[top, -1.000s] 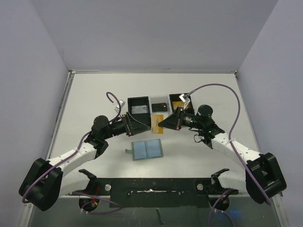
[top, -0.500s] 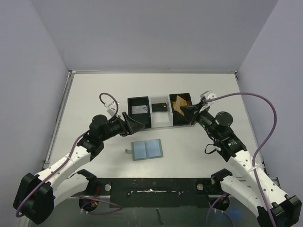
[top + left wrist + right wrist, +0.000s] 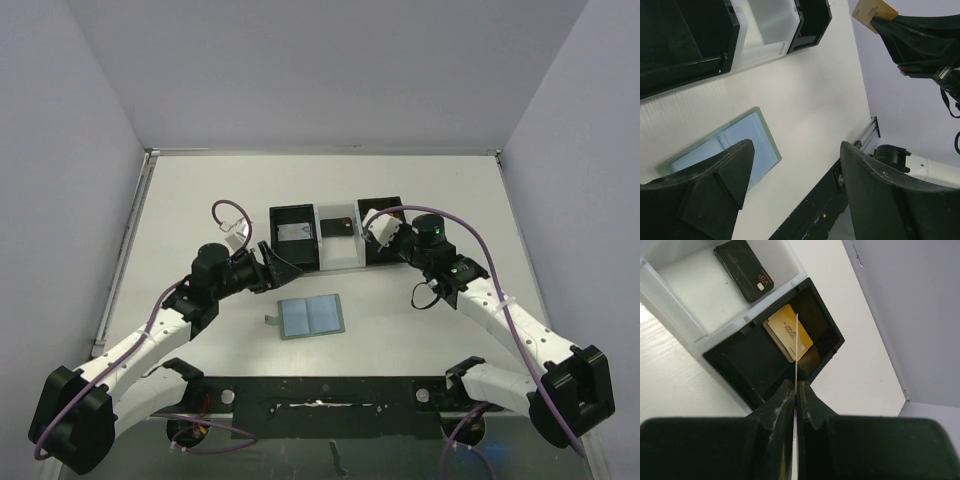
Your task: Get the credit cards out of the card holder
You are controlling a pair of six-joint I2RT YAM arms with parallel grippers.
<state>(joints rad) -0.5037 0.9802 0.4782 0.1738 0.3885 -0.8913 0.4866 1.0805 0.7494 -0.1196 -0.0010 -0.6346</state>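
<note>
The right pincer (image 3: 796,388), gripping a gold card (image 3: 874,9), has swung over the black box (image 3: 839,340) to drop it, while the left pincer (image 3: 796,150) gapes wide near the card holder (image 3: 312,317).

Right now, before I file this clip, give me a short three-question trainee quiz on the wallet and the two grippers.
1. True or false: the sage-green folding card holder lies folded shut on the white table.
2. Fill in: the left gripper is ____ and holds nothing.
3. What is the right gripper shut on? A) a thin gold-orange card B) the card holder C) nothing

Key: 1 false, it lies open with its pale blue inside up; 2 open; 3 A.
</note>
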